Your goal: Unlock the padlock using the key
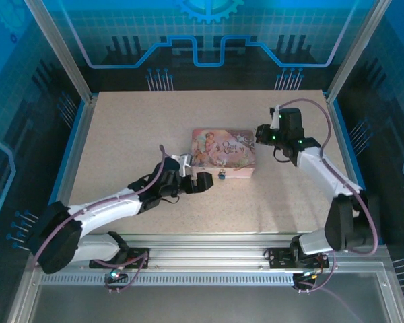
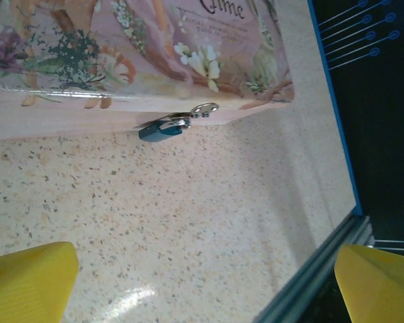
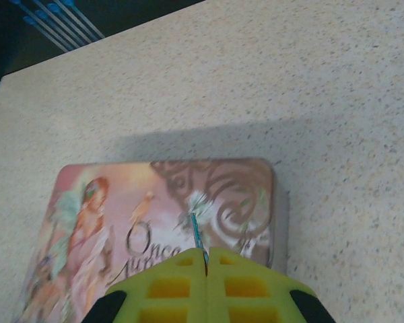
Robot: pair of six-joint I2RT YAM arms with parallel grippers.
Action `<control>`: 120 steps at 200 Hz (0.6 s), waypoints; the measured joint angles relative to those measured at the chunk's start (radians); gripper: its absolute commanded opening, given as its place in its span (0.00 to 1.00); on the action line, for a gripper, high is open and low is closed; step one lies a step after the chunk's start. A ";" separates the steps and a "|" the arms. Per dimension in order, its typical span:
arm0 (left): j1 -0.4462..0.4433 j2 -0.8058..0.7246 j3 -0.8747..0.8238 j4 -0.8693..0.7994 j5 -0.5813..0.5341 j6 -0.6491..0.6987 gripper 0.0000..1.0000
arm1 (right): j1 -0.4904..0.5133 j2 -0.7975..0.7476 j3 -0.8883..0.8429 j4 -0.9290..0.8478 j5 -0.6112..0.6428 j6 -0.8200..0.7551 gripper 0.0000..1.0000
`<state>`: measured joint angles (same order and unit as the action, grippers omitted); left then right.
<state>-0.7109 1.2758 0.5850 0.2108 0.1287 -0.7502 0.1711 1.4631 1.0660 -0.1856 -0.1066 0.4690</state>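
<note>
Left tool [image 1: 198,172]: yellow pads [image 2: 27,282] spread out to the bottom corners of the left wrist view, nothing between them but bare tabletop [image 2: 188,222]. Aimed at the padlock [image 2: 160,130], near it, not touching.

Padlock: small and teal, hung against the near wall of the pink tin box [image 2: 87,111], upper middle of that frame. Long axis along the wall, teal body to the left, silvery end to the right. Keyhole side not readable. From above, sits at the middle of the lower edge of the box, just right of the left tool.

Farther up: right tool [image 3: 207,254] at the right end of the box, pads pressed together on a thin sliver, likely the key [image 3: 198,232], pointing up the frame over the lid [image 3: 155,195].

Left arm nearer the padlock, key on the far side. Probably calls for a reach across the lid and down to the near wall, blade turned in line with the padlock body.
</note>
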 measured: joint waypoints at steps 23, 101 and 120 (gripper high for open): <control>-0.048 0.067 -0.005 0.078 -0.050 0.033 0.99 | -0.027 0.116 0.064 0.039 -0.020 0.000 0.00; -0.101 0.322 0.047 0.265 -0.104 0.106 0.99 | -0.066 0.405 0.267 0.066 -0.122 0.010 0.00; -0.110 0.356 0.061 0.294 -0.117 0.116 0.99 | -0.066 0.455 0.319 0.063 -0.147 0.014 0.00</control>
<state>-0.8211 1.6314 0.6464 0.5053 0.0120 -0.6338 0.1055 1.9182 1.3849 -0.1223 -0.2539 0.4831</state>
